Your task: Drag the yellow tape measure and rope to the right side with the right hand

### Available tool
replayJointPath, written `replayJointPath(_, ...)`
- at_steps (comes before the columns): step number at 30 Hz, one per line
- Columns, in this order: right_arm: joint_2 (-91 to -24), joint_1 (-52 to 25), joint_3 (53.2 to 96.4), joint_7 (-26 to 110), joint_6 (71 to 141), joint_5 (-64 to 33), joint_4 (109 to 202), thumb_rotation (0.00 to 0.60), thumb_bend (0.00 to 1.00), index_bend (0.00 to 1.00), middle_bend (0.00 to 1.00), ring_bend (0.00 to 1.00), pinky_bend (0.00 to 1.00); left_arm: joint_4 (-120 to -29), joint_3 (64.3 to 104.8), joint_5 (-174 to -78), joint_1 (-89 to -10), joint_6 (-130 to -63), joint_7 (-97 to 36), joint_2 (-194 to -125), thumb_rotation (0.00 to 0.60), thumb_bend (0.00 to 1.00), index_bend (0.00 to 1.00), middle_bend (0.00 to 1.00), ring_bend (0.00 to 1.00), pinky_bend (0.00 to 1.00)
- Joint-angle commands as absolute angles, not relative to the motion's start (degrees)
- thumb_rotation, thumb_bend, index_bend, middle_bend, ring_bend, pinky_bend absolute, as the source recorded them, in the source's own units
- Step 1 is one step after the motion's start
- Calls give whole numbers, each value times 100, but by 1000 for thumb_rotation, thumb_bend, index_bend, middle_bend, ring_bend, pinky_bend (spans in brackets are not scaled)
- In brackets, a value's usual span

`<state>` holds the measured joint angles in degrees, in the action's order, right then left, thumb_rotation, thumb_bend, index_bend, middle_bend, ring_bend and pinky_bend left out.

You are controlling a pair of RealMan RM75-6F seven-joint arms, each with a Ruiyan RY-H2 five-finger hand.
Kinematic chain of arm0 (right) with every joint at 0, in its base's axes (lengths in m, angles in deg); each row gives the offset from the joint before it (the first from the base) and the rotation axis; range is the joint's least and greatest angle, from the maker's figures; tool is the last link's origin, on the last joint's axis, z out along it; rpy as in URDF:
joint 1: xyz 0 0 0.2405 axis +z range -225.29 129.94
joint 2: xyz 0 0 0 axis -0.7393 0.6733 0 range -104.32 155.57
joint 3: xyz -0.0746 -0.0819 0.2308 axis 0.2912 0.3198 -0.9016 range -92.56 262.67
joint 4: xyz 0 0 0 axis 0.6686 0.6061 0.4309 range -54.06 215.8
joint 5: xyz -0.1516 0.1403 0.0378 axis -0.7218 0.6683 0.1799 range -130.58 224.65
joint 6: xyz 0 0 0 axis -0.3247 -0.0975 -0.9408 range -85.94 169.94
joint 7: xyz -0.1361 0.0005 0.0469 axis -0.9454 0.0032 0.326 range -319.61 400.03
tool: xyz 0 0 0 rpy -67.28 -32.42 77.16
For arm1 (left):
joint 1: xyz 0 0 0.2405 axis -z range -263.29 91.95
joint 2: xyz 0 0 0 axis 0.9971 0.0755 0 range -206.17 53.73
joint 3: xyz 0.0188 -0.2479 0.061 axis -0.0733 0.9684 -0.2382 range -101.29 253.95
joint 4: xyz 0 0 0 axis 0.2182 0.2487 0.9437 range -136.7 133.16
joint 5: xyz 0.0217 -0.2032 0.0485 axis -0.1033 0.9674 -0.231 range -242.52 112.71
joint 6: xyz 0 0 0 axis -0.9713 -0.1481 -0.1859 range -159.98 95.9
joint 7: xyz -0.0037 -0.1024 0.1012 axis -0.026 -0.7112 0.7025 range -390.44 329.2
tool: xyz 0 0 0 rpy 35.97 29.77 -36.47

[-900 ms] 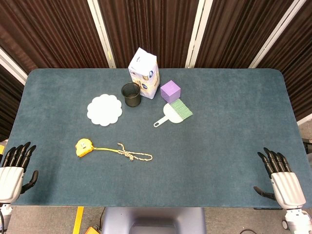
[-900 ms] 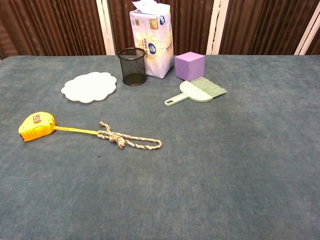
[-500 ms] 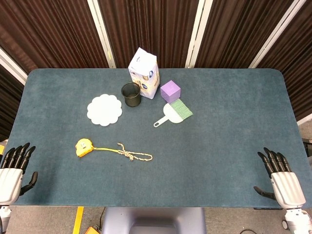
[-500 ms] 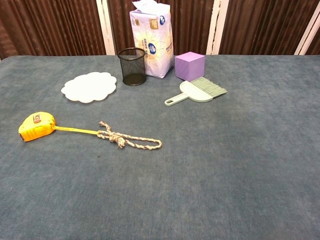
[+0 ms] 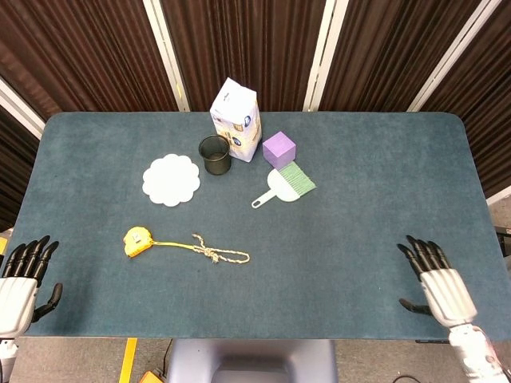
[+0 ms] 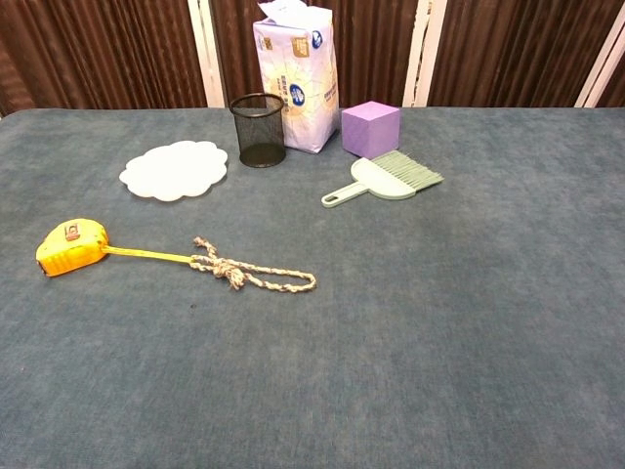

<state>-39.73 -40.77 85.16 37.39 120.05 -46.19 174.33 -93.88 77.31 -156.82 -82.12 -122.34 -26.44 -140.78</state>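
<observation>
A yellow tape measure (image 5: 137,241) (image 6: 71,247) lies on the left part of the blue table, its tape pulled out to the right. A braided rope (image 5: 218,254) (image 6: 252,274) is knotted to the tape's end and trails rightward. My right hand (image 5: 435,284) hovers at the front right edge of the table, fingers spread and holding nothing, far from the rope. At the front left corner my left hand (image 5: 21,277) is also spread with nothing in it. Neither hand shows in the chest view.
At the back stand a tissue pack (image 5: 236,120), a black mesh cup (image 5: 215,154) and a purple cube (image 5: 279,148). A white doily (image 5: 171,179) lies left of the cup, and a small green brush lies right of it.
My right hand has moved inward and a little forward over the table's front right edge. The left hand has slipped slightly lower. Tape measure and rope have not moved.
</observation>
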Motion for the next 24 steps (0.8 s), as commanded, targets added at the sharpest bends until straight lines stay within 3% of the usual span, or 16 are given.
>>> replayJointPath(1, -3963, -3439, 8221, 3403, 11201, -4445, 17870, 600, 95, 203, 0, 0, 0, -9396, 7740, -15698, -8241, -12306, -2719, -14046, 600, 466, 46, 0, 0, 75)
replayJointPath(6, -4311, -2538, 7711, 2979, 10114, -3821, 18115, 600, 95, 221, 0, 0, 0, -9414, 7695, -15748, -8274, -12333, -2755, -13996, 600, 466, 46, 0, 0, 74)
replayJointPath(15, -5502, -1247, 7126, 2367, 8949, -2654, 17848, 600, 95, 295, 0, 0, 0, -9405, 7679, -15743, -8365, -12452, -2870, -13919, 600, 466, 45, 0, 0, 74)
replayJointPath(24, -6248, -546, 7208, 1907, 8553, -1960, 17566, 600, 95, 321, 0, 0, 0, -9425, 7732, -15648, -8400, -12477, -2843, -13900, 600, 467, 45, 0, 0, 74)
